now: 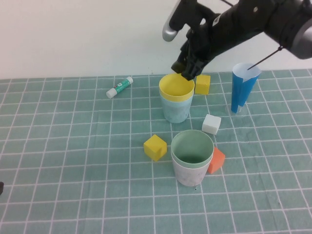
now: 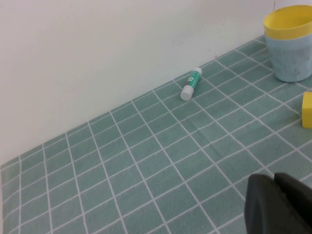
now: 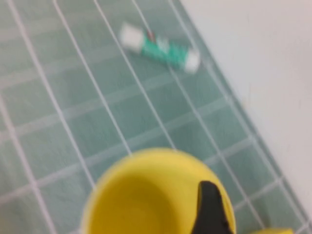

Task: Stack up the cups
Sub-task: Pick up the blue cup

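The yellow cup sits upright, nested inside the light blue cup, only its rim and inside showing above the blue wall; this pair stands on the counter toward the far side, middle-right; the pale green cup sits upright, nested in the whitish cup, its rim standing above the white wall; this second pair stands nearer the robot, apart from the first pair; all four mouths face up.
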Robot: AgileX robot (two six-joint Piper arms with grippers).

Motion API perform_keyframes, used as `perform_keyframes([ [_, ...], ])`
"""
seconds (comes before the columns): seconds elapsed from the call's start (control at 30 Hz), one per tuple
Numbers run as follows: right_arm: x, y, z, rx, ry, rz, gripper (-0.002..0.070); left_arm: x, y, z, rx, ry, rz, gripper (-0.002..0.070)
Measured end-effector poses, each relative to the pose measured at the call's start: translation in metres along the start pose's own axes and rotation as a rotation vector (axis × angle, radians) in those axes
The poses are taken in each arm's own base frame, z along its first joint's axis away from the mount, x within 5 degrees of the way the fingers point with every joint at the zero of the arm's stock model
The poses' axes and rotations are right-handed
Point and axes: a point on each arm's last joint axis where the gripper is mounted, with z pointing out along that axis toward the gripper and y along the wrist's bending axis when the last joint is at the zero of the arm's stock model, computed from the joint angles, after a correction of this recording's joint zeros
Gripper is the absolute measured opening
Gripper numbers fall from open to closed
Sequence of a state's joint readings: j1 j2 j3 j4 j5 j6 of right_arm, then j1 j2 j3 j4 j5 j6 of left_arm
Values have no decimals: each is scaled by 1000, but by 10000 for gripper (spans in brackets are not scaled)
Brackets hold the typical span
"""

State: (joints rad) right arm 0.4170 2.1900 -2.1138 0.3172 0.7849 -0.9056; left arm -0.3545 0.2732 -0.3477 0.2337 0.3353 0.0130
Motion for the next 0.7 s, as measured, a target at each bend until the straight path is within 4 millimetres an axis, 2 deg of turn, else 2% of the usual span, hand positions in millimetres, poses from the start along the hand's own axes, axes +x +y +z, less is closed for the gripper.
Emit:
perform_keyframes([
  [0.23, 24, 1, 38, -36, 126, 63, 435, 5, -2, 3, 6, -11, 2, 1],
  [0.33, 28, 2, 43, -44, 143, 79, 435, 8, -4, 5, 8, -16, 7, 1],
  [0.4, 29, 2, 44, -42, 147, 81, 410, 10, -4, 5, 10, -19, 8, 1],
  [0.47, 28, 2, 43, -40, 145, 84, 326, 9, -4, 6, 10, -27, 8, 1],
  [0.57, 28, 2, 43, -45, 149, 84, 130, 9, -4, 5, 10, -34, 8, 1],
  [0.6, 28, 3, 43, -46, 151, 84, 85, 8, -4, 5, 10, -38, 8, 1],
  [0.7, 27, 5, 42, -63, 152, 92, 45, 8, -4, 5, 9, -38, 10, 1],
])
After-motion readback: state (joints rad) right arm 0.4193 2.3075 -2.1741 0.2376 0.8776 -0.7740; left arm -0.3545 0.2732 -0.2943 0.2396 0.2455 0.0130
